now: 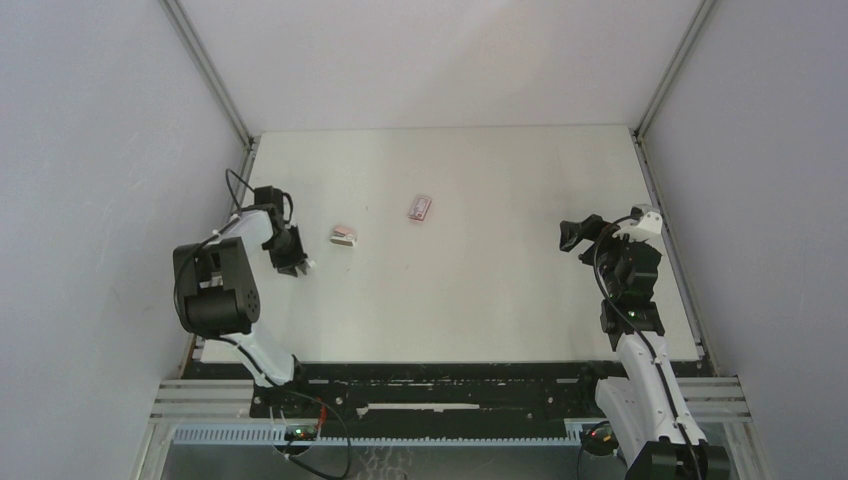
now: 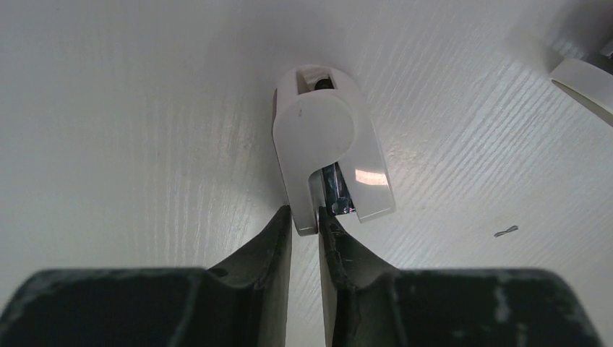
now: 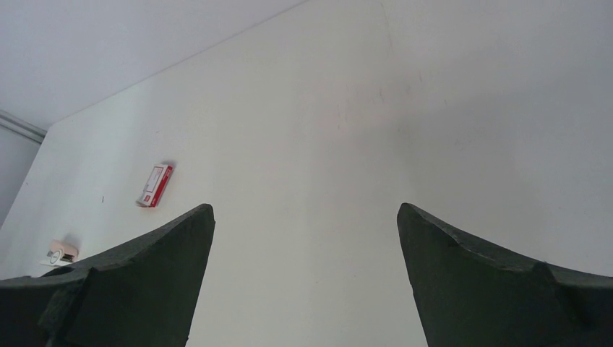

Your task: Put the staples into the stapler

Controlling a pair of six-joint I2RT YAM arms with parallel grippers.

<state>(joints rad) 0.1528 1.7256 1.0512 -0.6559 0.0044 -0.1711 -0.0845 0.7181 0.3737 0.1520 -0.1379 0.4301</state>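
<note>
A white mini stapler [image 2: 325, 134] lies on the table, its shiny metal inside showing through a slot. My left gripper [image 2: 305, 215] is shut on the stapler's near edge; in the top view it [image 1: 297, 266] is at the table's left with the stapler [image 1: 306, 265] at its tips. The pink-red staple carton [image 1: 419, 207] lies closed at the table's middle back and also shows in the right wrist view [image 3: 155, 185]. No staple strips are in view. My right gripper [image 1: 572, 236] is open and empty at the right, above the table [image 3: 306, 210].
A second small stapler [image 1: 344, 236] lies between the left gripper and the carton; it shows in the right wrist view [image 3: 61, 253]. A white object's edge [image 2: 585, 79] and one loose bent staple [image 2: 506, 231] lie to the right of the held stapler.
</note>
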